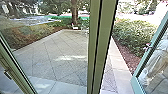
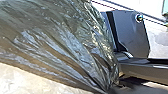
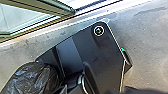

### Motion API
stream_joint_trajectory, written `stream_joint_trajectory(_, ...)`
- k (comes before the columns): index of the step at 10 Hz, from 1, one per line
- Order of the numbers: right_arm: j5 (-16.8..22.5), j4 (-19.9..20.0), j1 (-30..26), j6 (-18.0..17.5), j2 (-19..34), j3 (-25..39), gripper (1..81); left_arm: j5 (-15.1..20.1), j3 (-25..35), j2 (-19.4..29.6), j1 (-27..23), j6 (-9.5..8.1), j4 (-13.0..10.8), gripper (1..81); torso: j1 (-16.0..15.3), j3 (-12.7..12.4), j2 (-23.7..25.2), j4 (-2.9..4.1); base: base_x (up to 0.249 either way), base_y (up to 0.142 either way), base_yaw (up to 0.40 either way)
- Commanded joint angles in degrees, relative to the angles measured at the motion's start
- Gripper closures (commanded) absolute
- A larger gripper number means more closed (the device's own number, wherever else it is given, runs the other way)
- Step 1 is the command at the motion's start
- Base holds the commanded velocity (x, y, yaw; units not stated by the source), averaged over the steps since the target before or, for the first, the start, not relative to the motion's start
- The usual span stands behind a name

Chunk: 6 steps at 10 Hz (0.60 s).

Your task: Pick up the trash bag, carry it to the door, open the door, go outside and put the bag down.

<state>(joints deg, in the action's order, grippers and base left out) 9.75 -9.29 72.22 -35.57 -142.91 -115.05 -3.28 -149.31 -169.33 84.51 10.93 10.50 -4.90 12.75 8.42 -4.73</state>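
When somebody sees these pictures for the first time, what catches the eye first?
Probably the shiny trash bag, large in the left wrist view, its folds running together to a narrow end. In the head view, a green door post stands near the middle, before the paved yard; at the right, a person shows behind a glass door.

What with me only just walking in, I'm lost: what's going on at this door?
The robot seems to be carrying a dark trash bag, bunched up close to its left arm. It is at a glass door that looks open, facing a paved yard. A person shows behind the glass on the right. The bag does not look put down yet.
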Motion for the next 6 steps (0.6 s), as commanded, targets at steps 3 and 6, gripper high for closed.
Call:
stream_joint_trajectory(3,-9.66,-3.89,4.47,0.42,-8.12,-12.73,1.0,2.49,0.16,0.04,-1.4,0.67,-0.21,81.1,0.0,-0.02,0.02,0.0,0.0,0.0,0.0)
stream_joint_trajectory(6,-13.36,-5.04,7.99,0.42,-12.69,-19.49,1.0,2.14,0.07,-0.05,-1.49,0.67,-0.13,81.1,0.0,-0.02,0.02,0.0,0.0,0.0,0.0)
